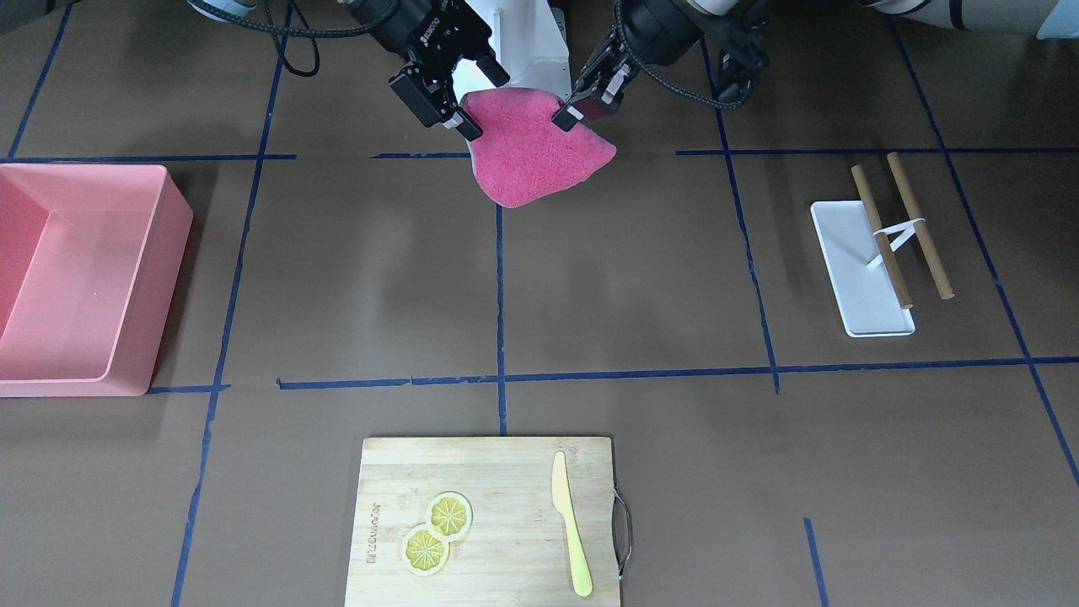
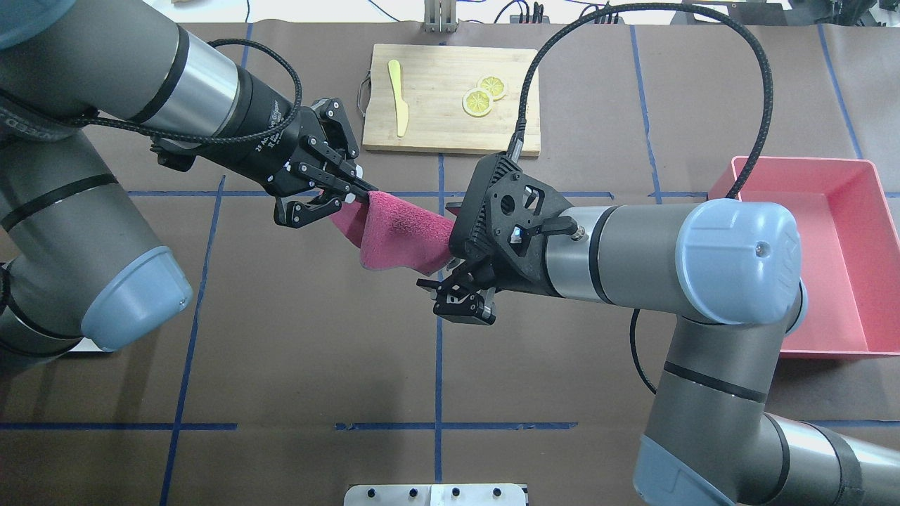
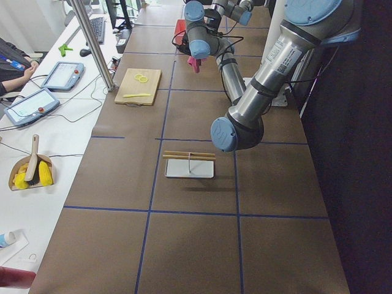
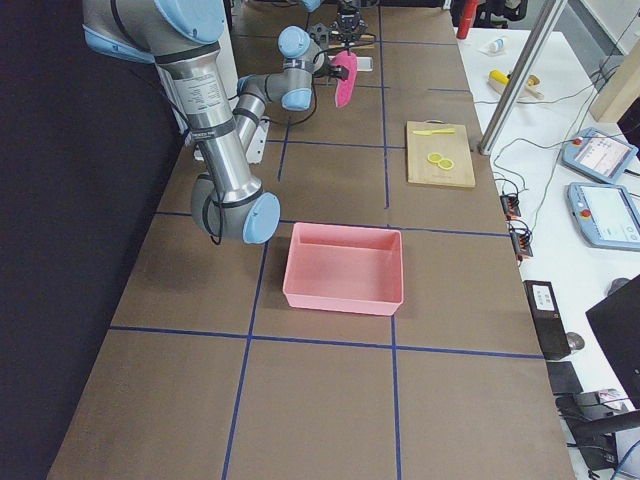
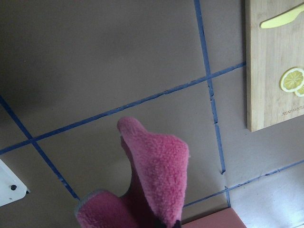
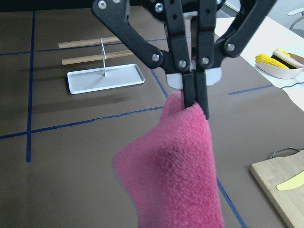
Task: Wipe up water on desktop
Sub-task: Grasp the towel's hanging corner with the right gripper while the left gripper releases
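You have bright, even light from above; soft shadows lie on the desktop [image 1: 379, 278] under the pink cloth [image 1: 531, 160]. Close to your wrist cameras, that cloth blurs.

desktop [image 1: 632, 278]: matt brown | cloth [image 1: 535, 156]: fuzzy pink | cutting board [image 1: 506, 472]: pale wood | bin [image 1: 160, 236]: smooth plastic

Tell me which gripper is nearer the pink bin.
Right. The right gripper is open beside the cloth corner facing the bin; the left gripper grips the opposite corner, farther off, toward the tray.
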You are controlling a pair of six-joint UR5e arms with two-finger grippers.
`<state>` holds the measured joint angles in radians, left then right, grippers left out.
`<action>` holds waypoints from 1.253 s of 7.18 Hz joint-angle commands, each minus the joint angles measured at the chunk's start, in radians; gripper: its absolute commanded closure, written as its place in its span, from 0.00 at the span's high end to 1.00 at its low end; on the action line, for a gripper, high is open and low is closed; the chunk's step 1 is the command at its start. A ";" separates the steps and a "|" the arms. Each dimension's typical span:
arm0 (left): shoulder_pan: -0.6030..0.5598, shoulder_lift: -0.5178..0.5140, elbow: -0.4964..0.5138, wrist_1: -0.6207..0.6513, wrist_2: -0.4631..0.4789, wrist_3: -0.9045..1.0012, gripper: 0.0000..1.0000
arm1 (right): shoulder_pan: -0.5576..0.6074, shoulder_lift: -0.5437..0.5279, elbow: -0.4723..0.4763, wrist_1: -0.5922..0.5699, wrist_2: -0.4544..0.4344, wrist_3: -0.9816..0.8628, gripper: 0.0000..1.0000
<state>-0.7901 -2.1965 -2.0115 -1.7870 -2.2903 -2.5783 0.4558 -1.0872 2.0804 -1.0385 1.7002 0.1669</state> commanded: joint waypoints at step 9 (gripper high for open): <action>-0.001 0.021 -0.004 -0.081 -0.009 0.163 1.00 | 0.009 -0.010 0.006 -0.014 0.004 0.016 0.00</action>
<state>-0.7900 -2.1803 -2.0123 -1.8677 -2.2960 -2.4637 0.4610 -1.0923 2.0863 -1.0406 1.7029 0.1814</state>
